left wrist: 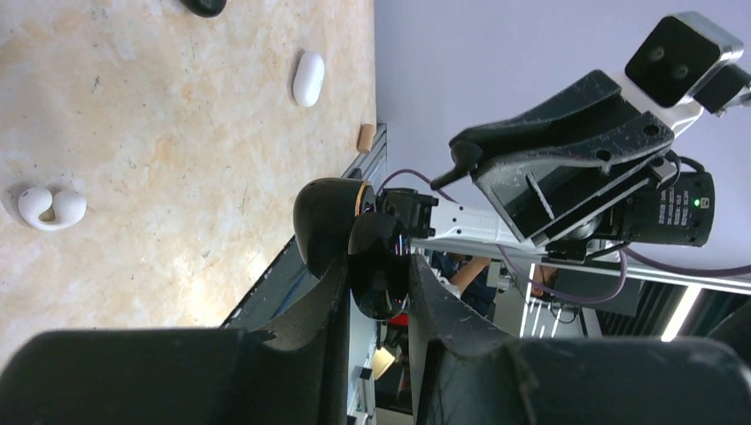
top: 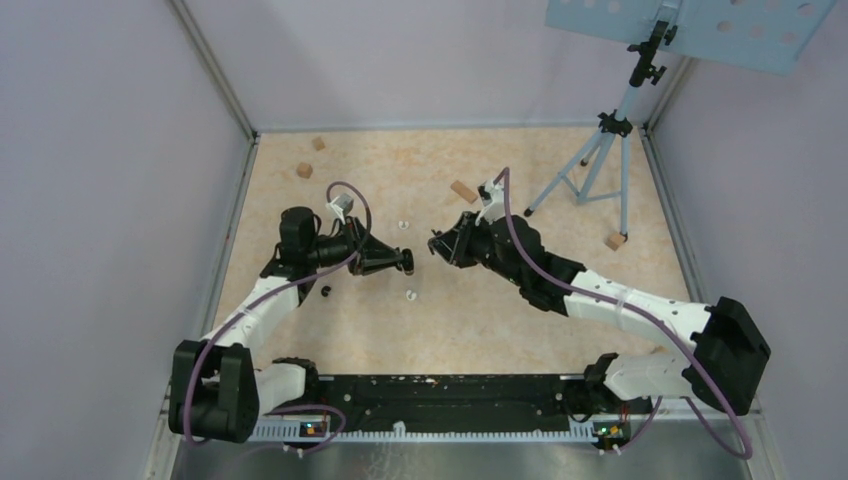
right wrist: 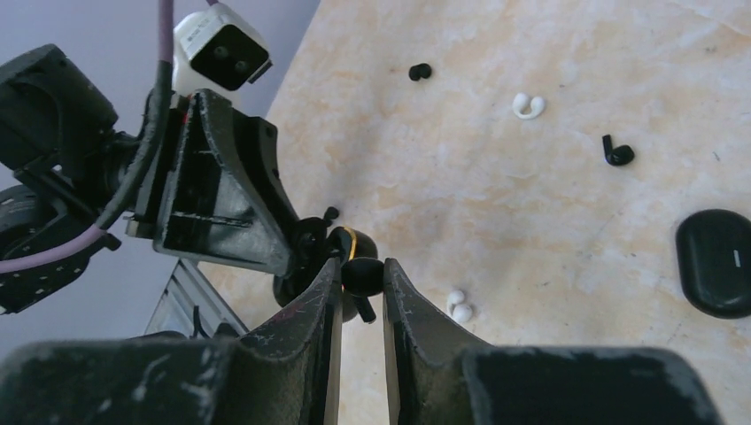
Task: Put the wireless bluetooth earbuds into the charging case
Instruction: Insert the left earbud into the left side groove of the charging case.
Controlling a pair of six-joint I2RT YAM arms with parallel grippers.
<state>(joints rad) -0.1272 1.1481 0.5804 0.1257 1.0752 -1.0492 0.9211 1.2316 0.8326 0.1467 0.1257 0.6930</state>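
The left claw (top: 407, 263) was clamped on a small black charging case (left wrist: 329, 221), glossy, with a gold rim showing at its opened edge, held up off the table. Facing it tip to tip, at about its 2 o'clock, the right claw (top: 436, 244) was pinched tight on a black earbud (right wrist: 361, 274), the bud sitting right between the fingertips. The bud was still a little short of the gold-rimmed mouth of the case, with a clear gap between the two. Below the pair, on the beige table (top: 500, 330), one white earbud (top: 404, 225) lay at 12 o'clock from the left claw and a second white earbud (top: 411, 295) at 6 o'clock, both near. A small black bud (top: 325, 291) lay further out at 8 o'clock, close under the left arm. Through the right wrist camera, two loose black earbuds showed at 1 o'clock (right wrist: 420, 71) and 2 o'clock (right wrist: 617, 152) of that claw, and a closed black oval case (right wrist: 719, 261) lay flat at 3 o'clock, well apart. The left wrist camera showed a white oval case (left wrist: 308, 78) on the table at 11 o'clock. Further off, a wooden block (top: 462, 191) lay at 1 o'clock of the right claw, two more blocks (top: 304, 170) at 10 o'clock, and a tripod (top: 590, 170) stood at 2 o'clock.
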